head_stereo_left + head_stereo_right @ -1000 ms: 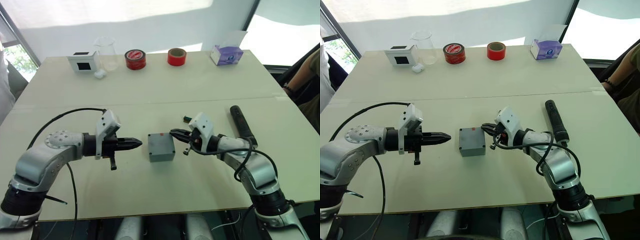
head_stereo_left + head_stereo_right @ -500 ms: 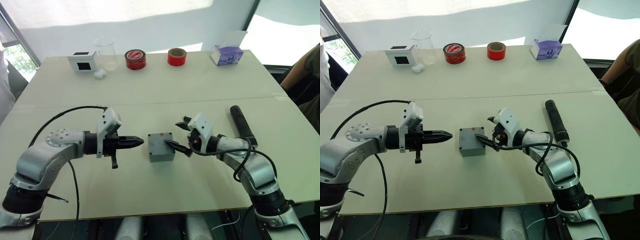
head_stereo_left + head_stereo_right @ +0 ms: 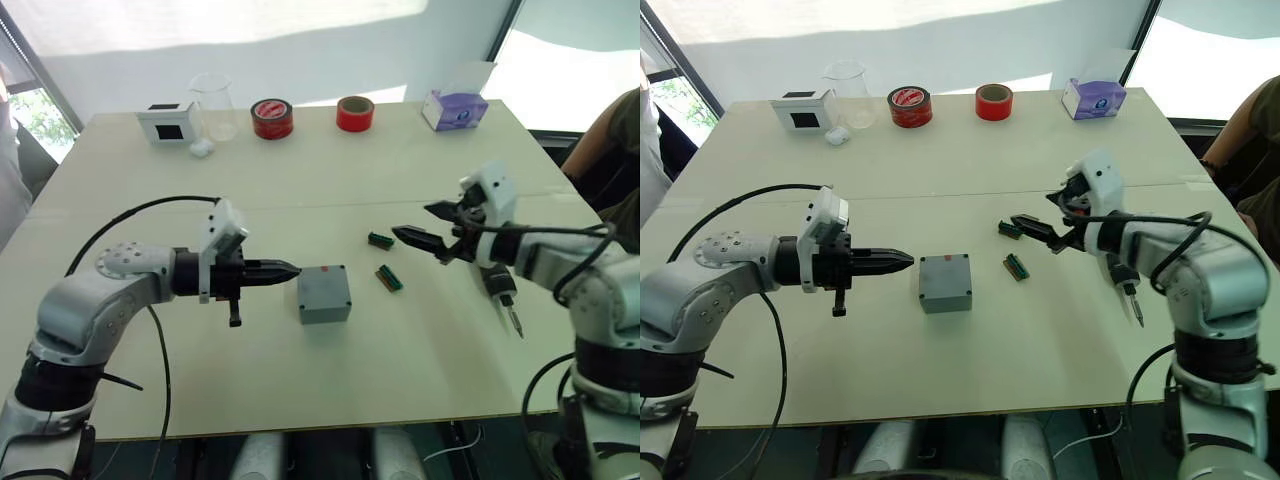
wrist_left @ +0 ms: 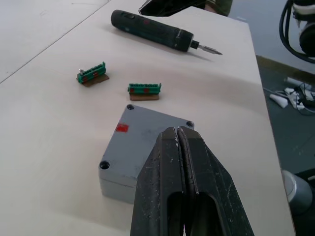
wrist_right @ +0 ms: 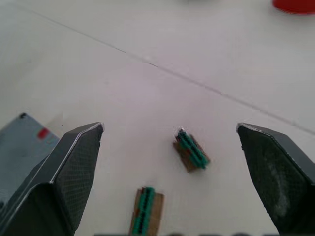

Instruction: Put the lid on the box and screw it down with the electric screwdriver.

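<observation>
Two small green strips (image 3: 380,239) lie on pale table (image 3: 400,160) beside grey plastic box (image 3: 323,293), lid on. Left gripper (image 3: 290,269) jaws clenched, empty, near box. Right gripper (image 3: 413,225) jaws released. Long black screwdriver (image 4: 157,34) beyond; looks stiff, light; grab mid-body.

Pale table (image 3: 300,390) with seam across middle. Centre: grey box (image 3: 323,293); right of it two green terminal blocks (image 3: 380,239) (image 3: 388,278); far right electric screwdriver (image 3: 1126,290). Top edge: white box (image 3: 165,122), beaker (image 3: 212,105), two red tape rolls (image 3: 271,118) (image 3: 353,113), purple tissue box (image 3: 454,108).
</observation>
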You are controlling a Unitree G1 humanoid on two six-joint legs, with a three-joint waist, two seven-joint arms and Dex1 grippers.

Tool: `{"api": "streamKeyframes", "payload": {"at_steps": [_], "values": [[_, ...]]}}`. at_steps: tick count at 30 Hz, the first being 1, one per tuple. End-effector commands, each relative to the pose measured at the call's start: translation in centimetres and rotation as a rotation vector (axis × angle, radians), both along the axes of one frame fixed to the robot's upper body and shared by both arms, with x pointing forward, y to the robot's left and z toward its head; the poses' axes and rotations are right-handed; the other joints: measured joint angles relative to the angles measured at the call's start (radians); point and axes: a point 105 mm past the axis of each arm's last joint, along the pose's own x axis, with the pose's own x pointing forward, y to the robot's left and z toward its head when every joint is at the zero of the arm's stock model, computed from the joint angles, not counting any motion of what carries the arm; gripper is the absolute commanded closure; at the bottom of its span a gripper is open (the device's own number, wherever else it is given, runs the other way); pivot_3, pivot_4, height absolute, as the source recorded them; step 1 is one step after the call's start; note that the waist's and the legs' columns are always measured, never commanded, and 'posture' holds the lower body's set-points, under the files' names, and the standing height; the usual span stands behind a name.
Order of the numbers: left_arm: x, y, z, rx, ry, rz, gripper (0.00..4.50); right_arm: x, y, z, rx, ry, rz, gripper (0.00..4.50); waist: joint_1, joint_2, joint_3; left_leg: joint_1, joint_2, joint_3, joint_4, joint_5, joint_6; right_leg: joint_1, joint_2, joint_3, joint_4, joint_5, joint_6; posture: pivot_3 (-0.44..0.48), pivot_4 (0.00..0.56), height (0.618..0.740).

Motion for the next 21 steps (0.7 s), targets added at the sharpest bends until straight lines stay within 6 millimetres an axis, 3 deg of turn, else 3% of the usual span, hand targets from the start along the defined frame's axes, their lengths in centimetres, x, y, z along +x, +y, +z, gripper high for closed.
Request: {"api": "streamKeyframes", "payload": {"at_steps": [1,3,9,15,21], "values": [[-1.4,-2.0,1.0,0.004,-0.069,-0.141,4.5,-0.3,-6.8,-0.3,-0.133,0.234,-0.255,0.04,0.01,0.001,0.0,0.0,-0.001,0.0,0.0,-0.001,0.001,0.0,-0.001,0.0,0.0,0.0,0.0,0.0,0.15,0.74],[-1.5,-2.4,0.9,0.009,-0.076,-0.16,4.5,-0.8,-8.6,-1.6,-0.207,0.35,-0.319,0.04,0.009,0.0,0.0,0.0,0.001,0.001,0.0,-0.001,0.002,0.0,0.0,0.0,-0.002,0.0,0.0,0.0,0.15,0.74],[-1.4,-2.7,0.6,-0.002,-0.073,-0.162,4.5,-0.5,-10.0,-2.9,-0.177,0.47,-0.367,0.04,-0.01,0.001,0.001,0.0,0.001,0.003,-0.001,-0.001,0.002,-0.001,0.001,0.001,-0.001,0.0,0.0,0.0,0.15,0.74],[-1.4,-2.7,-0.3,-0.025,-0.048,-0.127,4.5,0.0,-8.5,-5.1,-0.151,0.595,-0.283,0.04,-0.006,0.001,0.001,0.0,0.001,0.003,0.0,-0.001,0.002,-0.001,0.0,0.001,-0.001,0.0,0.0,0.0,0.15,0.74],[-1.3,-2.8,-0.3,-0.031,-0.049,-0.108,4.5,0.8,-9.3,-6.8,-0.248,0.64,-0.257,0.04,-0.005,0.001,0.001,0.0,0.0,0.003,0.0,-0.001,0.002,-0.001,0.0,0.001,-0.001,0.0,0.0,0.0,0.15,0.74]]}}
